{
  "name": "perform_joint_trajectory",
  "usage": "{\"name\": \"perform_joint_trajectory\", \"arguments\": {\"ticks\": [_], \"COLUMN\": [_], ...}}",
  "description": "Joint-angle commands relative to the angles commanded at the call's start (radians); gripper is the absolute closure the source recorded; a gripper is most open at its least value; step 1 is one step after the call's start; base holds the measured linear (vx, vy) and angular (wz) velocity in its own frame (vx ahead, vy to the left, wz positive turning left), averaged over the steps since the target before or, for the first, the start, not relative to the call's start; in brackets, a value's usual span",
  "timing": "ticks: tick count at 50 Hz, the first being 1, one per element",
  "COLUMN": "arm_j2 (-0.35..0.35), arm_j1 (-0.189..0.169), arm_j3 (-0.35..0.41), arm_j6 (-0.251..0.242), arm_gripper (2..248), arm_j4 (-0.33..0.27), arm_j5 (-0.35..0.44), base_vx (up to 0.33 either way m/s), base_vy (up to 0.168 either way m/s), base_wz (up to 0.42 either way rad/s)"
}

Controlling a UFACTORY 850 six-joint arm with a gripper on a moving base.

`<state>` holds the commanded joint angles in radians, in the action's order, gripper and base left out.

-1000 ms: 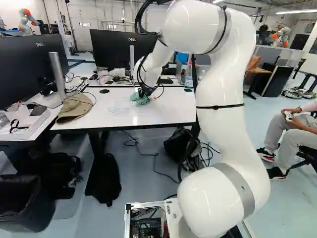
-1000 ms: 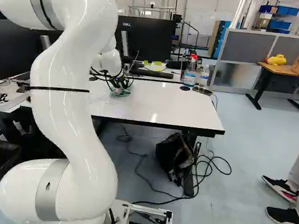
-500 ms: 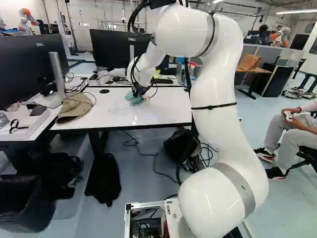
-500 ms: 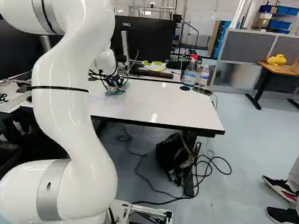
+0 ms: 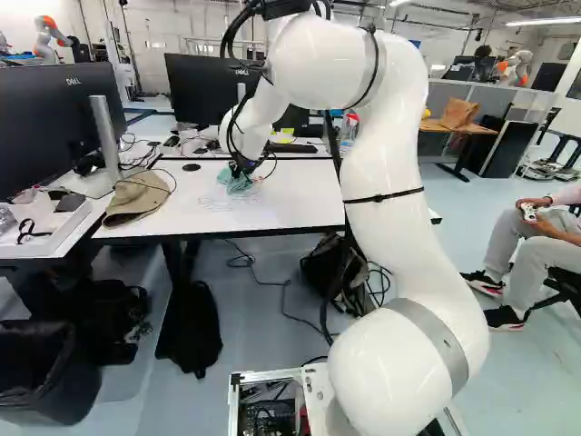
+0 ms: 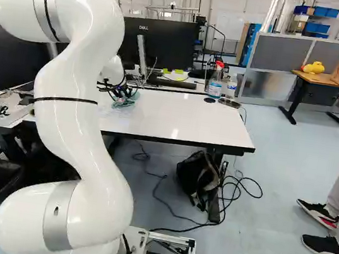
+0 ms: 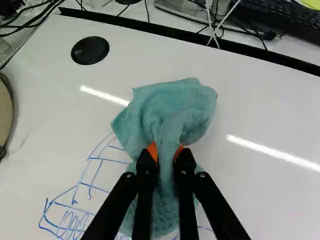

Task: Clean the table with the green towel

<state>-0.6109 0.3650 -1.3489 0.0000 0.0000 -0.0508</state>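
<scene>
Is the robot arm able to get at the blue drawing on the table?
Probably yes: the towel in its gripper seems to cover part of the blue drawing, and nothing stands in the way.

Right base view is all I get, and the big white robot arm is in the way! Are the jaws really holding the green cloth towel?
Observer: Yes. In the wrist view the jaws are shut on the green cloth towel, pinching it between them.
Operator: Yay! Is there any drawing right up against it?
Observer: Yes, the wrist view shows blue pen lines on the white tabletop, running right up to the towel's edge.
Operator: Is something hiding behind the arm that I could bump?
Observer: Maybe, so go gently: the left base view shows a tan cloth item, perhaps a cap, lying to the left of the towel in that view.
</scene>
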Motion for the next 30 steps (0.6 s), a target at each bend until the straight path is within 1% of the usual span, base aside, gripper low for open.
{"name": "perform_joint_trajectory", "arguments": {"ticks": [30], "arm_j2": [-0.029], "arm_j1": [0.078], "arm_j3": [-0.040], "arm_j6": [0.000], "arm_gripper": [199], "arm_j4": [0.000], "arm_j5": [0.000], "base_vx": [0.000], "base_vy": [0.000], "base_wz": [0.000]}}
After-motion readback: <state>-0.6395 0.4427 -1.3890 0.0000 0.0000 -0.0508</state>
